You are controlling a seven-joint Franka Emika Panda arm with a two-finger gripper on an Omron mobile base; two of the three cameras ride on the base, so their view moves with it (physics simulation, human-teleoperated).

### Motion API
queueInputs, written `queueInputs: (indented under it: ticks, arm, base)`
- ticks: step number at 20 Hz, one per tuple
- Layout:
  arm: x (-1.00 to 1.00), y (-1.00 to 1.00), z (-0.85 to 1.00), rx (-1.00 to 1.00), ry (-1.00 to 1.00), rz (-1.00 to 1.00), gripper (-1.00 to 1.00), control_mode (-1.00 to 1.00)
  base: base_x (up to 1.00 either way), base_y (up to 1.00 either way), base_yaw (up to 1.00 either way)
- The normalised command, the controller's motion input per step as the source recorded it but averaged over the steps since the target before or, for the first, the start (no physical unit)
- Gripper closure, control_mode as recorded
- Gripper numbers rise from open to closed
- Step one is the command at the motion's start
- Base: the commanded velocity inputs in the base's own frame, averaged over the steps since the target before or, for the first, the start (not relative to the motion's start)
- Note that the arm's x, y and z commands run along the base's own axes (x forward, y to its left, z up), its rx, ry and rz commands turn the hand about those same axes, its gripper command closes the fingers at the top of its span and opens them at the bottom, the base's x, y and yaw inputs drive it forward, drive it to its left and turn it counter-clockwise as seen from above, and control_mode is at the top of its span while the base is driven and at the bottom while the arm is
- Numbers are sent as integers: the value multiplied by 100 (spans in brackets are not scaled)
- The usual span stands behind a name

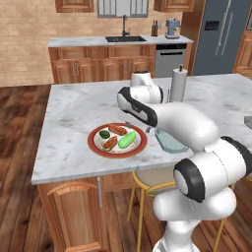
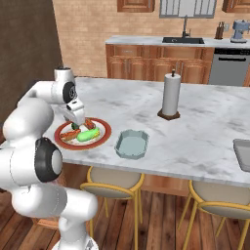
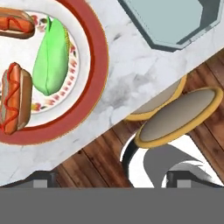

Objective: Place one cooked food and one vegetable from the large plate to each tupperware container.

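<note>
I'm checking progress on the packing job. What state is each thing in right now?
large plate: on the island counter, still holding all its food
hot dogs: two, on the plate
corn in husk: lying on the plate
dark green vegetable: on the plate
pale blue-grey container: empty, beside the plate
darker grey container: at the counter's far right, contents not visible
claw: open, empty, over the plate
</note>
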Motion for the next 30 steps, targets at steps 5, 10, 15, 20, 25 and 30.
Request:
queueInputs:
  ticks: [5, 10, 15, 20, 25, 30]
  arm:
    - [61, 0, -31, -1, 6, -7, -100, -100]
    - [51, 1, -64, 0, 3, -8, -100, -100]
    - [53, 1, -51, 0, 4, -7, -100, -100]
    - [38, 13, -46, 0, 0, -5, -100, -100]
    - [32, 18, -45, 0, 0, -3, -100, -100]
    - [45, 5, -39, 0, 0, -1, -100, -100]
  base:
    - [0, 0, 0]
    - [0, 0, 0]
    - [0, 0, 0]
    - [0, 0, 0]
    - [0, 0, 0]
    - [0, 0, 0]
